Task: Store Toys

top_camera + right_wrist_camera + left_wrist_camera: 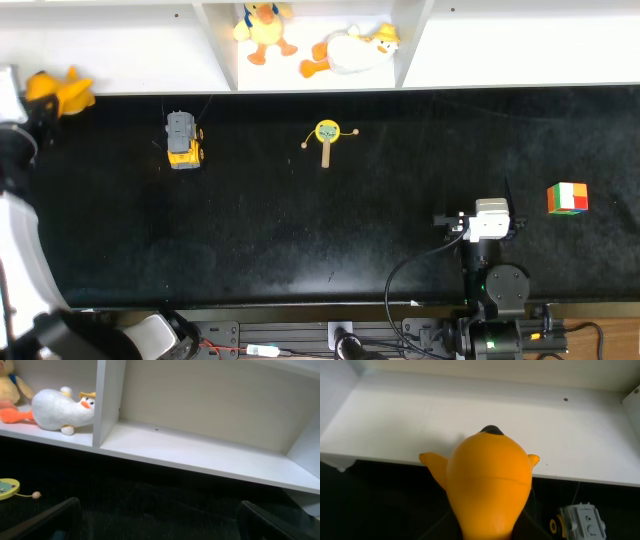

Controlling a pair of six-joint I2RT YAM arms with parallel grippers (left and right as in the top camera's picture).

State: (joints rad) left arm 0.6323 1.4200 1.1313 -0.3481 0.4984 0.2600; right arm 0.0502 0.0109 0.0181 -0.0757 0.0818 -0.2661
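Evidently ready for shelving, the smooth orange toy [490, 485] is pinched in the left gripper's [487, 532] fingers, facing the white shelf's [470, 425] left compartment. The right gripper [160, 525], fingers spread and holding nothing, sits raised over the black worktop [300, 230], near the colour cube [567, 198].

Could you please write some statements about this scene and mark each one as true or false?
1. The left end effector holds an orange toy. True.
2. The toy truck stands inside the shelf. False: the toy truck stands on the black table.
3. A yellow duck and a white duck are in the shelf's middle compartment. True.
4. The right end effector grips the cube. False: the right end effector is open, and the cube lies apart from it on the table.
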